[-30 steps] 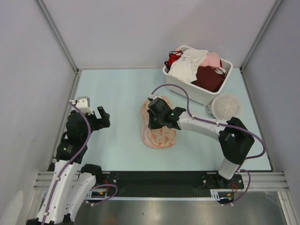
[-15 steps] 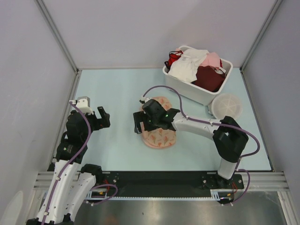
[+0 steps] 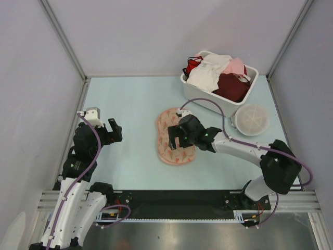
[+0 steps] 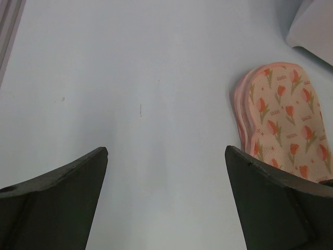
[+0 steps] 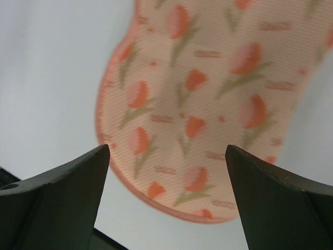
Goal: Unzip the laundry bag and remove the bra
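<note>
Your right gripper (image 3: pixel 176 139) hangs over the laundry bag (image 3: pixel 167 121) with its jaws spread wide and nothing between them. From the right wrist camera, the right gripper (image 5: pixel 167 152) frames the tulip-printed laundry bag (image 5: pixel 208 88) below, one dark finger (image 5: pixel 57 192) at 8 o'clock and the other at 4 o'clock. You cannot tell whether the fingertips touch the fabric.

The bag lies flat on the pale table (image 3: pixel 130 99), near the middle in the top view, with its long axis running from 12 to 6 o'clock. Its 6 o'clock lobe is mostly in plain sight, while the gripper covers part of the 12 o'clock lobe. You cannot tell whether the zip is open, and what is inside does not show.

Your left gripper (image 3: pixel 111 130) is released too, jaws fully apart and holding nothing, well apart from the bag at its 9 o'clock. Through the left wrist camera, the left gripper (image 4: pixel 166 152) looks across bare table, and the bag (image 4: pixel 283 117) sits at 2 o'clock.

At 1 o'clock from the bag stands a white bin (image 3: pixel 209 102) heaped with white, pink and dark red clothes. A round white mesh disc (image 3: pixel 251 119) lies just beside the bin, at 3 o'clock from the bag.
</note>
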Controlling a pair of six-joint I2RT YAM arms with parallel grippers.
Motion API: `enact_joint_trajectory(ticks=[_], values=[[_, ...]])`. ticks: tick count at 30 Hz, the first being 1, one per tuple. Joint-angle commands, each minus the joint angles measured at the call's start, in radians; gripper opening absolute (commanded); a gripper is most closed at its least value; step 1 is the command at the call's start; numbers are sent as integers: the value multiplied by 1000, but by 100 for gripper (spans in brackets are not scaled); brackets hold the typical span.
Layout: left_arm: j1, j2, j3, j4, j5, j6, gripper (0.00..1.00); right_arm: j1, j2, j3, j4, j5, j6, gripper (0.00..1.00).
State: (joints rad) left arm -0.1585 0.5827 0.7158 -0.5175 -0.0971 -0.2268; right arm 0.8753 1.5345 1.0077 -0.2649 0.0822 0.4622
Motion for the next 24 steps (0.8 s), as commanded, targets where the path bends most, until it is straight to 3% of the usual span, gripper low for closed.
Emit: enact_joint_trajectory(ticks=[1, 7, 15, 24], values=[[8, 0, -1, 31, 8, 17, 100, -88, -181, -104, 24, 63, -7, 98], [8, -1, -1, 33, 8, 17, 100, -211, -440, -207, -101, 134, 4, 99], [8, 0, -1, 34, 25, 18, 100, -308, -770, -187, -315, 234, -13, 100], [8, -10, -1, 36, 19, 21, 100, -354, -844, -159, -396, 261, -40, 100]])
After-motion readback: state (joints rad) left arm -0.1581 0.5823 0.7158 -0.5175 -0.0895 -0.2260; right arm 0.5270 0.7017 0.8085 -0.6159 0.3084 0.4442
